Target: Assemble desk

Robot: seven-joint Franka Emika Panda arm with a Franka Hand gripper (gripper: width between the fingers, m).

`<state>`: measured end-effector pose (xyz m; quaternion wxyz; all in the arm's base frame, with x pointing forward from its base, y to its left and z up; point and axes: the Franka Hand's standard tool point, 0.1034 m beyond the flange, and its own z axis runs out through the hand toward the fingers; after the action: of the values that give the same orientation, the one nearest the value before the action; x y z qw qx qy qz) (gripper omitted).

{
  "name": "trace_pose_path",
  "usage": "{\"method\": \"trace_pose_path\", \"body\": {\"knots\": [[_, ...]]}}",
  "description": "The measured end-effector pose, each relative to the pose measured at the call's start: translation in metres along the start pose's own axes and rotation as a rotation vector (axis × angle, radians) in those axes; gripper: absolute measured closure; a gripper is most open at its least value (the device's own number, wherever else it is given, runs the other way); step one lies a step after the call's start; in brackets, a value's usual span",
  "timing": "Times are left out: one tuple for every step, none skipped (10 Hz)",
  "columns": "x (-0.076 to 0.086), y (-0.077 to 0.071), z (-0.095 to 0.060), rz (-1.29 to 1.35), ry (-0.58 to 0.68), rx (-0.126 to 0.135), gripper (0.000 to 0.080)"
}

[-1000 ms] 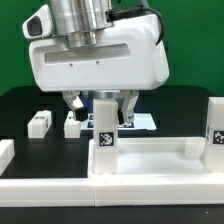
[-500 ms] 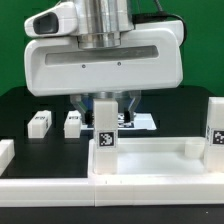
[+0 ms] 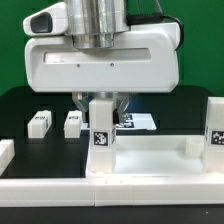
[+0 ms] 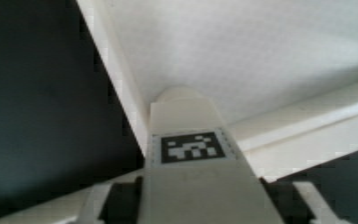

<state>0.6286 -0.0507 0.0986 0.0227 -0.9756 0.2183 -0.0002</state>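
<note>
Loose leg (image 3: 39, 123), exterior view only

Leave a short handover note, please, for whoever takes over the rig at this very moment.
The gripper: jaws are clamped on the top of the upright leg.
Things: the tabletop lies in front, with that leg on it and a second leg standing at the exterior view's right. A loose leg and another loose leg sit on the black table behind.
Done: two legs stand on the tabletop; how firmly is not visible.
Left: finish this leg, then fit the two loose ones.
</note>
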Motion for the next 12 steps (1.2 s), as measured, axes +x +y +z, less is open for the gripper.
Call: {"method": "trace_pose_path", "body": {"knots": [[0.0, 0.004, -0.001, 0.062, 0.0, -0.021, 0.0504], [0.0, 0.006, -0.001, 0.073, -0.006, -0.023, 0.0494], [-0.001, 0.007, -0.001, 0.069, -0.007, -0.023, 0.0494], [-0.001, 0.007, -0.001, 0.05, -0.007, -0.025, 0.0493], [-0.001, 0.007, -0.001, 0.048, -0.007, -0.025, 0.0493], [-0.001, 0.007, -0.001, 0.047, -0.007, -0.024, 0.0493], [0.0, 0.005, -0.004, 0.051, -0.005, -0.017, 0.0381], [0.001, 0.002, -0.015, 0.052, 0.007, -0.003, 0.0219], [0.0, 0.0, -0.027, 0.048, 0.017, 0.009, 0.0219], [-0.004, -0.006, -0.04, 0.056, 0.013, 0.015, 0.0171], [-0.005, -0.011, -0.044, 0.052, 0.009, 0.02, 0.0153], [-0.005, -0.008, -0.04, 0.053, 0.006, 0.015, 0.0153]]}}
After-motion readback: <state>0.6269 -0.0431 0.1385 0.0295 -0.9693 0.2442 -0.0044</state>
